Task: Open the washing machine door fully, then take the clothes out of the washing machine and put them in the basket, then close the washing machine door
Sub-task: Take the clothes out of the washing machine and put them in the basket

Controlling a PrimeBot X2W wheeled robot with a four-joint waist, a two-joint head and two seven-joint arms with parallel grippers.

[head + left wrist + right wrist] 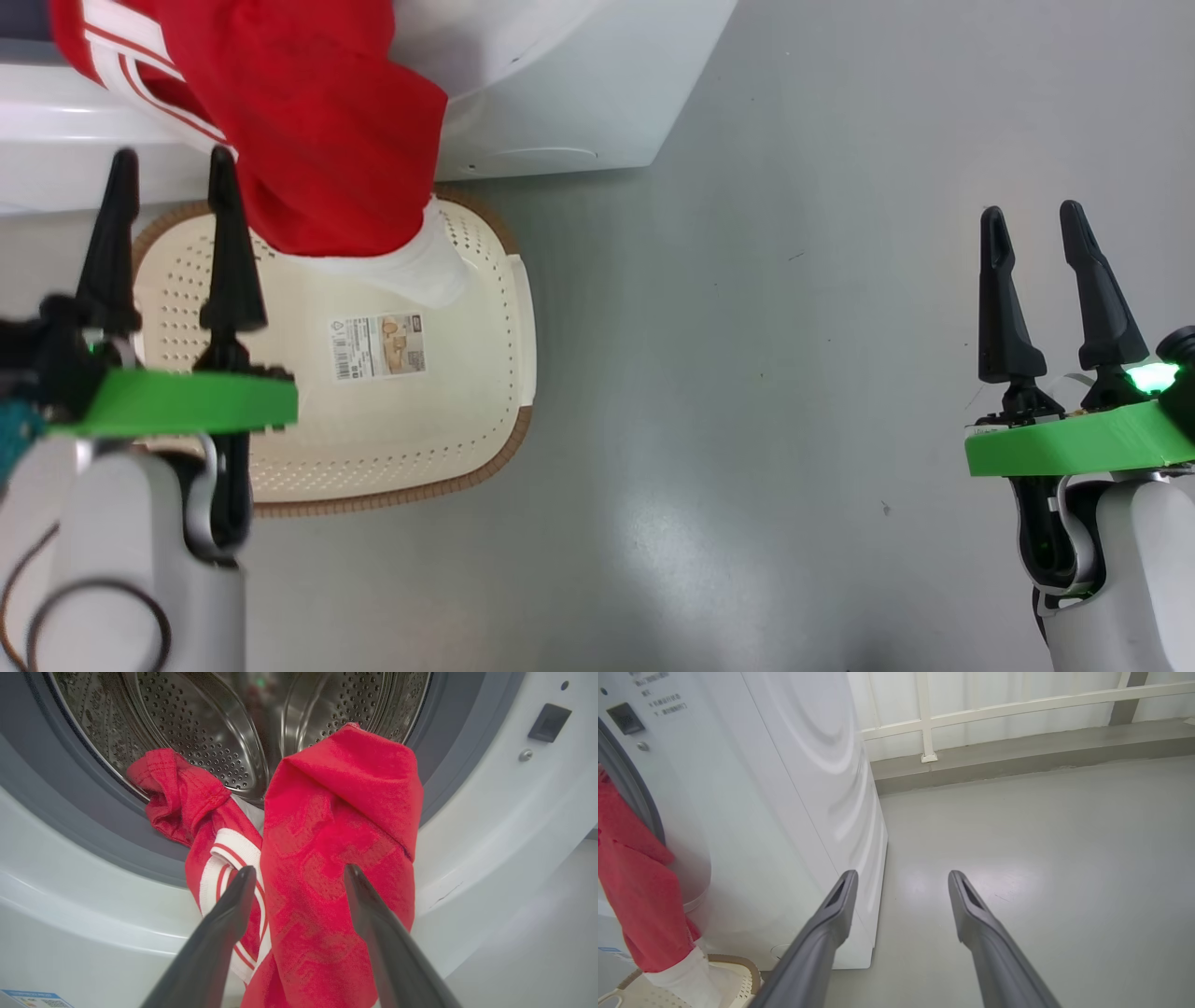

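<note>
Jaws on the left gripper stand spread, the two long dark tapered fingers apart with nothing pinched. The clothes hang just beyond the tips, and I cannot tell whether either tip touches them. Right gripper is likewise spread and empty over the glossy grey floor, well apart from the laundry.

I note the clothes spill from the perforated steel drum over the grey rubber ring of the washing machine. They are soft red cloth with a faint woven pattern, one fold edged in white stripes. In the head view they drape down the smooth white front. A limp white piece at the bottom rests inside the basket, which is cream plastic with dotted holes, a brown woven-look rim and a paper label on its floor.
</note>
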